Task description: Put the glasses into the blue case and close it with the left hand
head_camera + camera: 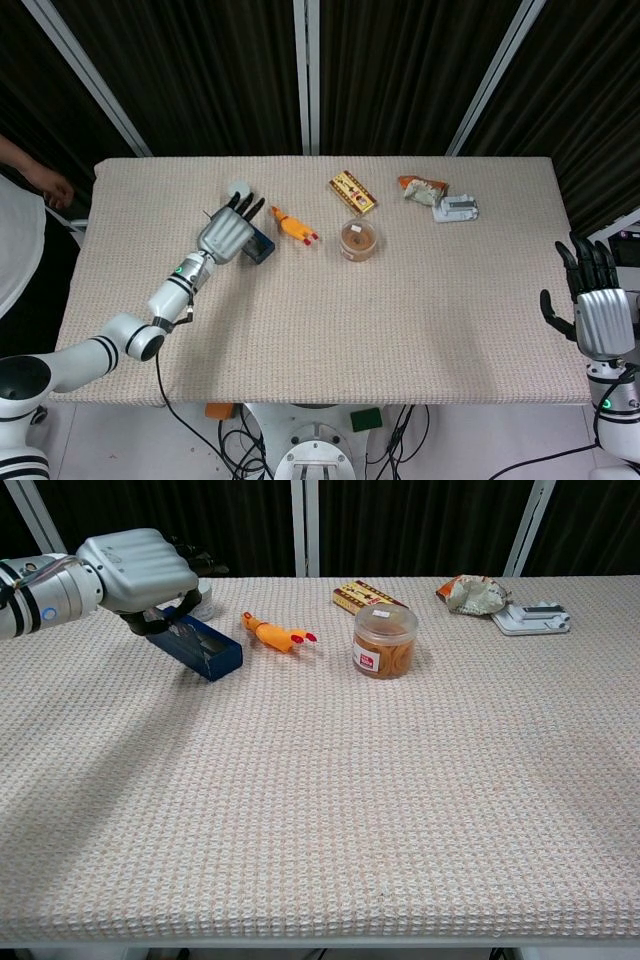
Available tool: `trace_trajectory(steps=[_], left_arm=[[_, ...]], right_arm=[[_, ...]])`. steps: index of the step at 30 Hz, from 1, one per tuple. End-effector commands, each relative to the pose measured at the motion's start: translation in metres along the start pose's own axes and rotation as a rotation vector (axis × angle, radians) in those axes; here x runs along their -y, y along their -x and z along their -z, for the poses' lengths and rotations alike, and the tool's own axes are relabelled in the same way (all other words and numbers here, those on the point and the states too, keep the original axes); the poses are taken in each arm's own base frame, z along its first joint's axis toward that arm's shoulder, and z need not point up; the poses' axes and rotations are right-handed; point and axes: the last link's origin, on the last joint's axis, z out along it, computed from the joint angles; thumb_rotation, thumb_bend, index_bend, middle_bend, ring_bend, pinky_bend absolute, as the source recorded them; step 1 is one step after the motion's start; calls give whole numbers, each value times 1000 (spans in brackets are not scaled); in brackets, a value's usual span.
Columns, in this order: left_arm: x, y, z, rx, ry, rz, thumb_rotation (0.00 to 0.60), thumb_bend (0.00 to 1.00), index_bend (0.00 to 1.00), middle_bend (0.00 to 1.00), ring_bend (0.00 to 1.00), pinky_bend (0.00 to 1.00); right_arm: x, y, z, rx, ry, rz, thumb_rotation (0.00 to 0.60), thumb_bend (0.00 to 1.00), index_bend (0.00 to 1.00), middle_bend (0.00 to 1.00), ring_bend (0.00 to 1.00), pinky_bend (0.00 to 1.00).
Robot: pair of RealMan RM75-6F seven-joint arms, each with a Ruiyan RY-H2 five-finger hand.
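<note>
Blue case [205, 650] sits right under the left hand [140, 570], far-left part of the table [400, 810]

Left hand is palm-down over the back end of the case with its fingers stretched out past it and only the thumb on the lid; looks like it's pressing on it rather than gripping, and I can't tell if the lid is fully down; glasses aren't visible, so I'd guess they're inside; case's long axis runs diagonally, from under the hand toward the front and the table's middle, with the near end poking out past the palm; yellow rubber chicken [272, 633] lies just beside it on the right; right hand [597, 305] hangs well apart off the other edge, fingers spread, holding nothing; so left is the nearer one by a mile, and the push should go straight down.
</note>
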Motion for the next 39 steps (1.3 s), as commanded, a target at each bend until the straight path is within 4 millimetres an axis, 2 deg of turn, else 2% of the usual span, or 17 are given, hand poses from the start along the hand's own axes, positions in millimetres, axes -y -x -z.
trace_trajectory(steps=[1,8,10,11,14,16,20,28,34,37,39], left_arm=[[-1,-1,-5,7,-1,-8,600,399,722,0,0,147],[-4,-6,-14,-6,-8,-22,600,399,708,13,0,146],[-6,-7,-17,-8,-6,-24,600,392,676,19,0,147],[-7,-8,-18,-10,-6,-23,600,382,625,19,0,147],[-11,-11,-21,-26,-12,-17,600,330,305,17,0,147],[-12,-13,-23,-48,-24,-9,600,286,151,17,0,147],[-15,-20,-29,-115,-62,23,600,225,12,17,0,150],[-14,-15,-34,-150,-108,36,600,148,0,17,0,149],[-8,-13,-27,-170,-126,56,600,119,0,17,0,149],[1,-11,-14,-178,-155,80,600,102,0,11,0,149],[9,-9,8,-194,-202,164,600,79,0,8,0,149]], right_arm=[[-1,0,1,1,4,0,600,517,0,0,0,0],[-6,0,1,-1,15,-1,600,517,0,0,0,0],[-7,0,1,2,17,-2,600,517,0,0,0,0],[-7,0,1,2,19,-2,600,517,0,0,0,0],[-9,0,1,2,25,-4,600,517,0,0,0,0],[-10,0,2,1,28,-4,600,517,0,0,0,0],[-12,-1,2,-3,32,-3,600,518,0,0,0,0],[-14,-2,2,-3,36,-2,600,518,0,0,0,0],[-12,-3,0,-11,30,-4,600,519,0,0,0,0],[-11,-5,0,-18,27,-5,600,519,0,0,0,0],[-10,-7,1,-25,21,-5,600,518,0,0,0,0]])
